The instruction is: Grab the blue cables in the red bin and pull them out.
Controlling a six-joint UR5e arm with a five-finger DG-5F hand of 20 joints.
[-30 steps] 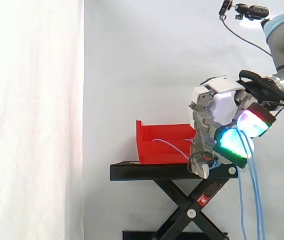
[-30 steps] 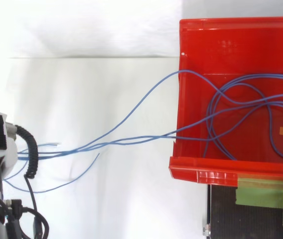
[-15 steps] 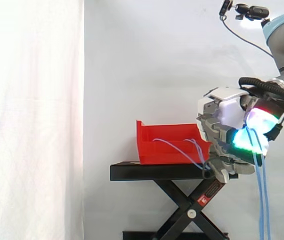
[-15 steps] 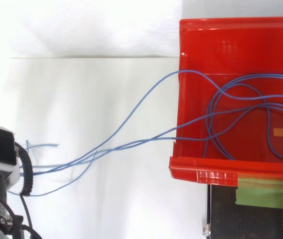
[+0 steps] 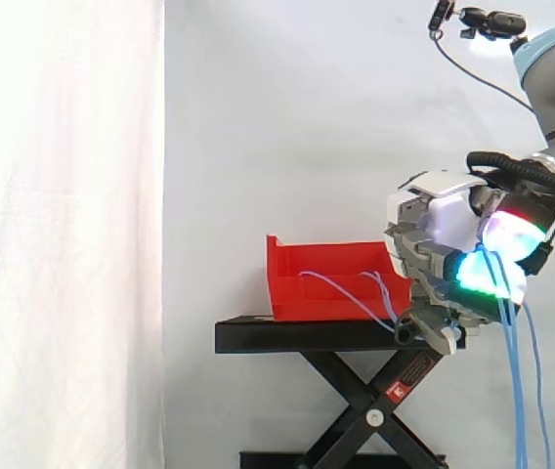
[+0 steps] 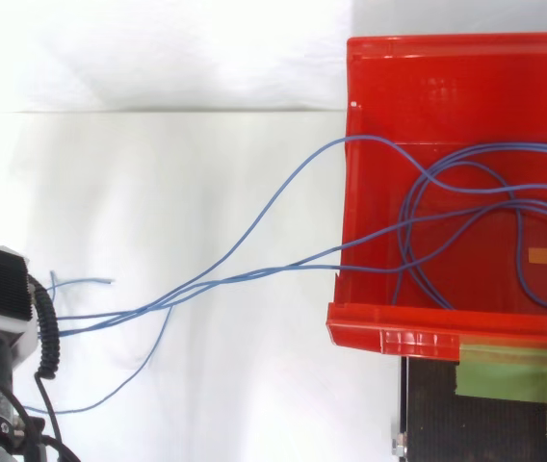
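Beyond the red plastic bin's (image 6: 389, 337) near rim — white robot hand (image 5: 434, 244), fingers curled round thin blue cables (image 6: 302, 269) spanning open space; black scissor stand (image 5: 297, 335) beneath.

Bright, even light blows the white curtain (image 5: 63, 244) out to glare; shadows are faint and soft.

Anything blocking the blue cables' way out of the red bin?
Nothing visible does. The blue cables pass over the wall of the red bin to the robot hand gripping them; the loops inside only cross each other.
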